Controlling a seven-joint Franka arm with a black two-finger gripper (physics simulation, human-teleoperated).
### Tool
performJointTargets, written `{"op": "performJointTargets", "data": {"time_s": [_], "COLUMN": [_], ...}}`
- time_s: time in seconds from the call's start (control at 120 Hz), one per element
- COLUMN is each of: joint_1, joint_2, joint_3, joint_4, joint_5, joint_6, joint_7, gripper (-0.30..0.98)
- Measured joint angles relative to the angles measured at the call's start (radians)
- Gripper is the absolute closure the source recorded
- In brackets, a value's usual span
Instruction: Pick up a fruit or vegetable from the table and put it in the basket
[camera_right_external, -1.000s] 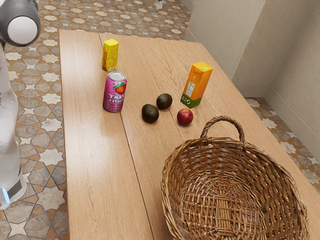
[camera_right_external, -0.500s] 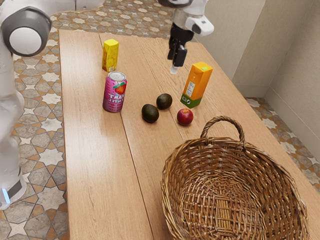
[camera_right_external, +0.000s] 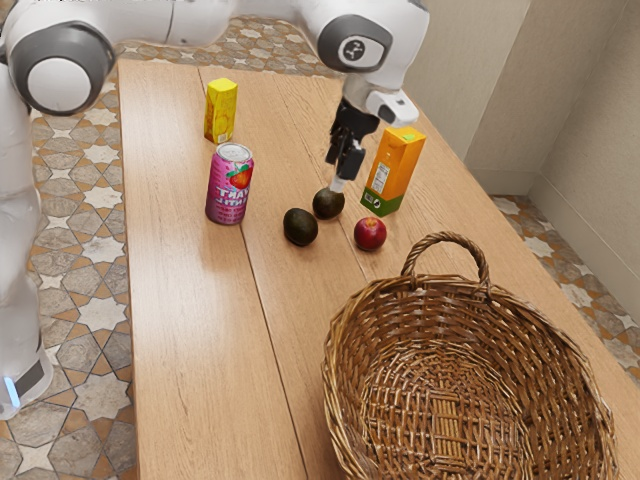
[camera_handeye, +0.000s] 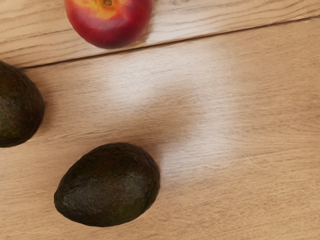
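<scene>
My black gripper (camera_right_external: 342, 183) hangs just above the avocado (camera_right_external: 328, 205) nearer the orange carton, overlapping its top in the exterior view. The other dark avocado (camera_right_external: 300, 227) lies beside it, on the can's side. A red peach-like fruit (camera_right_external: 370, 234) rests near them. The wicker basket (camera_right_external: 340, 330) stands in the exterior view's lower right, its bottom bare. In the wrist view are an avocado (camera_handeye: 107, 185) lying whole on the wood, another avocado (camera_handeye: 17, 107) cut off by the picture's edge, and the red-yellow fruit (camera_handeye: 110, 22).
An orange carton (camera_right_external: 395, 165) stands close beside my gripper. A pink can (camera_right_external: 230, 185) and a small yellow carton (camera_right_external: 221, 110) stand toward the exterior view's left. The basket's handle (camera_right_external: 445, 238) arches up on the side facing the fruit. The wooden table (camera_right_external: 190, 350) carries everything.
My arm has swung in over the table from outside the exterior view. Since half a second ago my gripper has come lower and nearer the avocados. The fruit and basket have not moved.
</scene>
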Motion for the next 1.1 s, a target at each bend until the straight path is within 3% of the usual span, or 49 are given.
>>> {"op": "performJointTargets", "data": {"time_s": [0.183,0.367,1.1], "joint_1": [-0.139,-0.044,-0.037], "joint_2": [0.018,0.057,0.187], "joint_3": [-0.003,0.028,0.031], "joint_4": [-0.069,-0.067,0.007], "joint_5": [-0.001,-0.003,-0.037], "joint_6": [0.074,0.142,0.155], "joint_7": [-0.018,-0.031,-0.055], "gripper": [0.02,0.02,0.02]}}
